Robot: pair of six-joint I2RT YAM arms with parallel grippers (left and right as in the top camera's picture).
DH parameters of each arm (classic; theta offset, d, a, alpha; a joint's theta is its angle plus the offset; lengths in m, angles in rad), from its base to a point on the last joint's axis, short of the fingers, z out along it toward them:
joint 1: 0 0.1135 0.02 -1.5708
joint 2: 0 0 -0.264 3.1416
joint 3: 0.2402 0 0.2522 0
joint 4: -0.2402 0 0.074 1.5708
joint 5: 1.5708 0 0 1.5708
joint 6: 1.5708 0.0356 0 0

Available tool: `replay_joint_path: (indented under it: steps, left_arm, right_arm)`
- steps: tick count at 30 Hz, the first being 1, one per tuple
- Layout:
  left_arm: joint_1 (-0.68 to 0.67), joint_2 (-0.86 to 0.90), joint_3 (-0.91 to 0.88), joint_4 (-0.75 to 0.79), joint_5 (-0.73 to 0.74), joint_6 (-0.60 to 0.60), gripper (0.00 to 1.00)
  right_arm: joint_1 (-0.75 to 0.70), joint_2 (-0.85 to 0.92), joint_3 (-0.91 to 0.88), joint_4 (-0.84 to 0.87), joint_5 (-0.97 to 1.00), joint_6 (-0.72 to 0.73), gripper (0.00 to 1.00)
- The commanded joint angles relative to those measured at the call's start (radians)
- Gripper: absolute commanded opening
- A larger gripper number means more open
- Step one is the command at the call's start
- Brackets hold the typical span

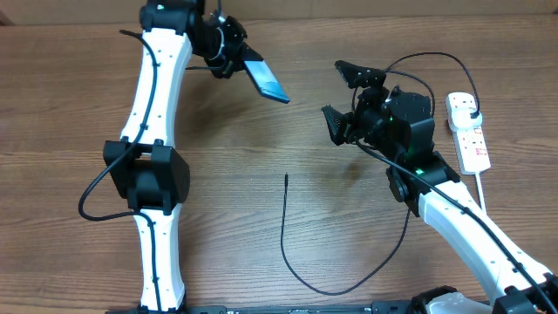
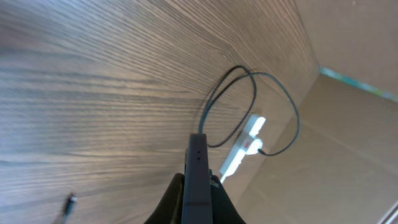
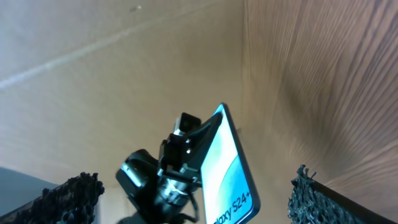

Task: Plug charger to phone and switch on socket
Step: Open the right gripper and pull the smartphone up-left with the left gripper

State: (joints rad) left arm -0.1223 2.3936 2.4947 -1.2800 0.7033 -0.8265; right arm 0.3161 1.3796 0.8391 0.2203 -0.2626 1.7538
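My left gripper [image 1: 237,54] is shut on the phone [image 1: 267,79] and holds it above the table at the back, lit blue screen tilted towards the right. The phone shows edge-on in the left wrist view [image 2: 198,180] and screen-on in the right wrist view [image 3: 227,168]. My right gripper [image 1: 342,94] is open and empty, held above the table to the right of the phone, facing it. The charger cable [image 1: 283,228] lies on the table with its connector tip [image 1: 287,177] pointing to the back. Its white plug [image 1: 472,116] sits in the white socket strip [image 1: 468,131] at the right.
The cable loops back under the right arm to the strip [image 2: 244,142]. A cardboard wall [image 2: 348,149] stands behind the table. The strip's white cord [image 1: 480,187] runs towards the front.
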Motion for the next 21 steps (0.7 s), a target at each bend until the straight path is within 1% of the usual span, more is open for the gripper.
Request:
replay_joint_path:
  steps: [1,4,8,12,15,21]
  left_arm:
    - [0.009,-0.053,0.028,-0.014,0.031,0.152,0.04]
    - [0.018,-0.053,0.028,-0.033,0.031,0.253,0.04]
    - [0.019,-0.053,0.028,-0.053,0.03,0.393,0.04]
    - [0.019,-0.053,0.028,-0.08,0.03,0.542,0.04]
    - [0.019,-0.053,0.028,-0.086,0.03,0.599,0.04]
    - [0.019,-0.053,0.028,-0.085,0.031,0.649,0.04]
  right_arm:
    - [0.003,-0.005,0.024,0.002,0.0,-0.2,1.0]
    - [0.003,-0.004,0.024,-0.024,-0.002,-0.32,1.0]
    - [0.003,-0.004,0.024,-0.119,-0.039,-0.47,1.0]
    - [0.003,-0.004,0.024,-0.209,-0.135,-0.704,1.0]
    - [0.003,-0.004,0.024,-0.306,-0.206,-0.837,1.0]
    - [0.003,-0.004,0.024,-0.527,-0.218,-0.994,1.0]
